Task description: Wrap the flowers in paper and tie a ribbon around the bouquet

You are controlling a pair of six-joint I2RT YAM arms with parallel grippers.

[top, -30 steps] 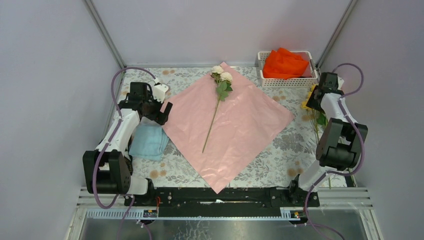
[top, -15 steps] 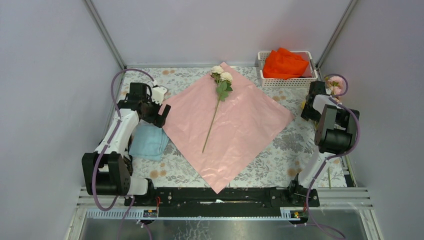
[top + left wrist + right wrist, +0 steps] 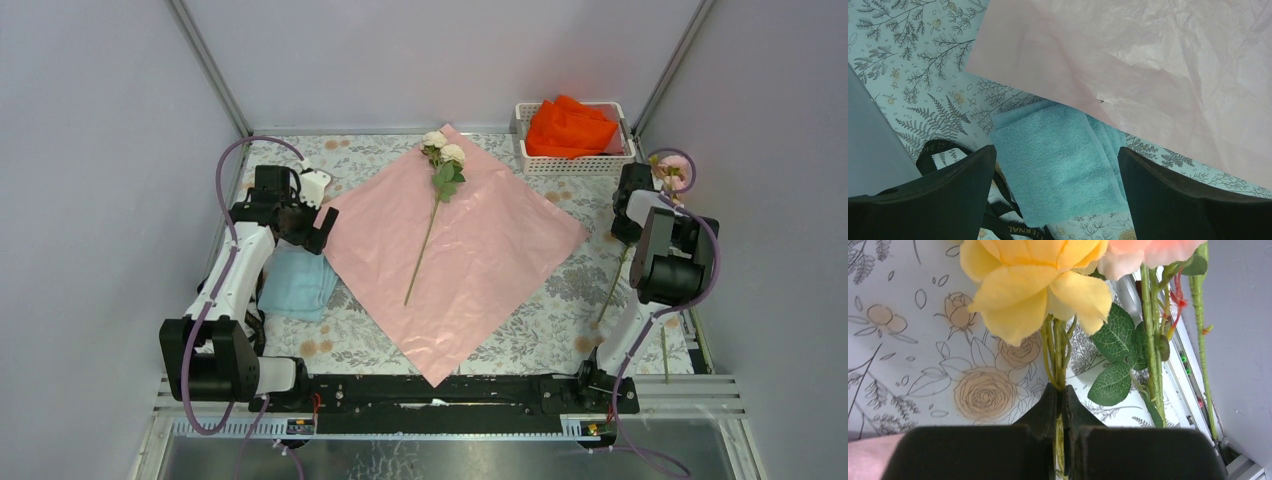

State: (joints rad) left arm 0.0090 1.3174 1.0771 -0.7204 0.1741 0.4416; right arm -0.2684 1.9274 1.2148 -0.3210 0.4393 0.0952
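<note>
Right pincer [image 3: 1060, 395] is clamped on the stems just under the yellow rose [image 3: 1033, 280], a pink rose [image 3: 1148, 250] beside it, at the right edge of the table [image 3: 560, 330], well apart from the paper [image 3: 480, 250]; likely a carry to the white roses [image 3: 440, 150] lying there. Left pincer [image 3: 1055, 150] hangs wide apart above the blue cloth [image 3: 1058, 170].

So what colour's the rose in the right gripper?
The rose is yellow, clearest in the right wrist view.
</note>
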